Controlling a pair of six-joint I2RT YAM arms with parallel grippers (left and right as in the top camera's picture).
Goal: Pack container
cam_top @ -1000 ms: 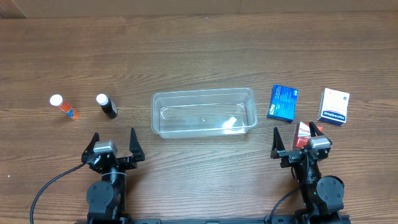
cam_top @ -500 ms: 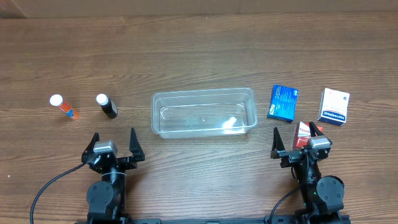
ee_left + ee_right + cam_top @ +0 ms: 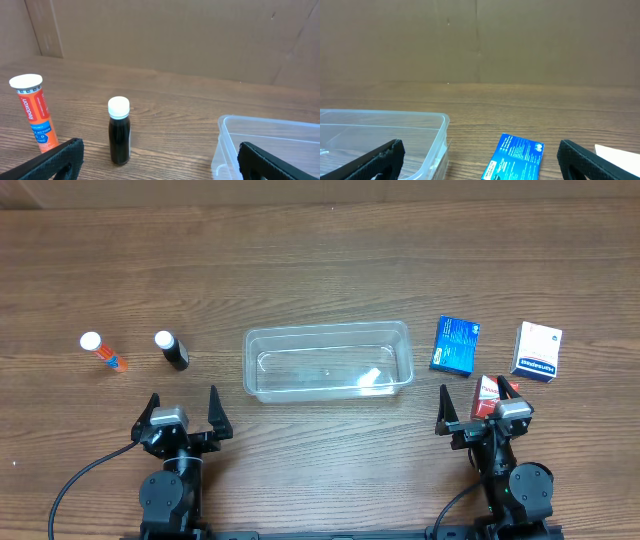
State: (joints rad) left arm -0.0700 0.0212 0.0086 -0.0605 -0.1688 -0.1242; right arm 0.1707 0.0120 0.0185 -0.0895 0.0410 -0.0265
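The left fingers [image 3: 55, 159] are spread wide apart, and nothing is held between them. The right fingers [image 3: 375, 159] are likewise parted, and nothing is seen gripped between them in the right wrist view.

The clear see-through plastic rectangular tub [image 3: 250, 365] is set upright on the brown wooden desk [image 3: 320, 260]. It lies ahead of both pairs of fingers, to the right of the left fingers and to the left of the right fingers.

A small dark bottle with a white cap [image 3: 171, 350] is placed just ahead of the left fingers. An orange tube with a white cap [image 3: 102, 351] is found further to their left, apart from the bottle.

A flat blue cardboard box [image 3: 455, 345] is laid ahead of the right fingers, near the tub's right end. A white cardboard box with a blue band [image 3: 536, 351] is seen ahead and to their right. From above, a red-and-white box [image 3: 487, 392] is seen between the right fingers and partly hidden by them; whether it is touched cannot be told.
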